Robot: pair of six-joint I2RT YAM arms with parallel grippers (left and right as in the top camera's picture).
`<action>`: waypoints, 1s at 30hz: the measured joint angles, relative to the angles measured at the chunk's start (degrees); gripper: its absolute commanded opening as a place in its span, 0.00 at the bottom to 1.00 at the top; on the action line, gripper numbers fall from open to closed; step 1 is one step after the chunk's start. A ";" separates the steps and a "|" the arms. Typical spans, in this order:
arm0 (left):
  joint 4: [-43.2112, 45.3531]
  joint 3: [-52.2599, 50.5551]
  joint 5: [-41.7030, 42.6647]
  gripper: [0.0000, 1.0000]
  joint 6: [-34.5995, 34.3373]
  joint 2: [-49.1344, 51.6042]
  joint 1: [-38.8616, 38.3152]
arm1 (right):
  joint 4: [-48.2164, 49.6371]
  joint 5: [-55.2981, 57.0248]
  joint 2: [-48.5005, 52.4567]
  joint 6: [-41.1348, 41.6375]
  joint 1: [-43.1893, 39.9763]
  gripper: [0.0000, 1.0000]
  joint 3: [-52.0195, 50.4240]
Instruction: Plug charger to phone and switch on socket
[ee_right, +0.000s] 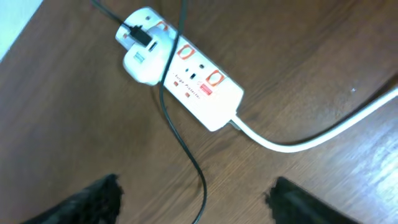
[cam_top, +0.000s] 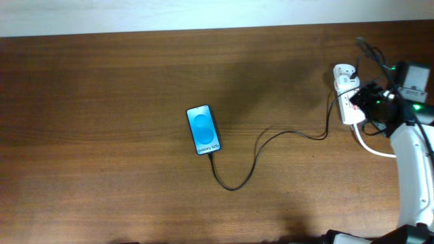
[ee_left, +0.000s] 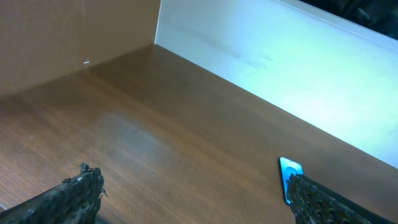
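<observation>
Hovering just above the socket (ee_right: 198,87), the right gripper (ee_right: 196,202) was seen with its two fingers (ee_right: 93,199) spread wide apart and nothing held between them. The socket was laid flat on the wooden table (cam_top: 102,135), directly under that gripper, with its red-marked switches (ee_right: 214,79) facing up; whether they were on or off could not be told. A white plug (ee_right: 142,53) was seated in one end of the socket, and a thick white cord (ee_right: 311,137) was led out of the other end. The charger (cam_top: 271,139) was run from the plug across the socket's top and away over the table to the phone (cam_top: 203,129), which was laid well apart from the socket, screen up and lit blue. The charger's tip was met by one short edge of the phone; how firmly it was seated could not be judged. The left gripper (ee_left: 194,186) was likewise held with its fingers (ee_left: 323,199) apart, far from the socket, the phone just beyond one of them.
</observation>
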 measured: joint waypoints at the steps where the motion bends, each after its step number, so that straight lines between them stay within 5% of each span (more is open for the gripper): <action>1: -0.52 0.00 0.02 0.99 0.00 0.00 0.00 | -0.33 -0.33 0.00 0.13 -0.94 0.61 0.57; 4: -0.74 -0.02 0.00 0.99 0.00 0.00 0.00 | -0.63 -1.05 0.00 0.26 -3.54 0.55 1.95; 9: 14.69 -3.98 -2.58 0.99 -0.22 -0.07 0.00 | 3.30 -1.16 0.35 0.90 -4.44 0.56 1.99; 16: 43.12 -28.98 -0.85 0.99 -0.48 0.37 -0.04 | 4.50 -1.38 2.73 4.48 -4.48 0.61 2.01; 21: 71.60 -54.73 4.04 0.99 -0.92 0.26 -0.04 | 4.70 -1.51 2.84 5.99 -4.48 0.61 2.01; 27: 76.37 -67.21 6.10 0.99 -1.07 0.31 -0.04 | 5.05 -1.53 2.93 6.03 -4.48 0.61 2.01; 30: 79.84 -70.60 6.38 0.99 -2.38 0.31 -0.04 | 5.68 -1.55 3.91 6.05 -4.48 0.50 2.01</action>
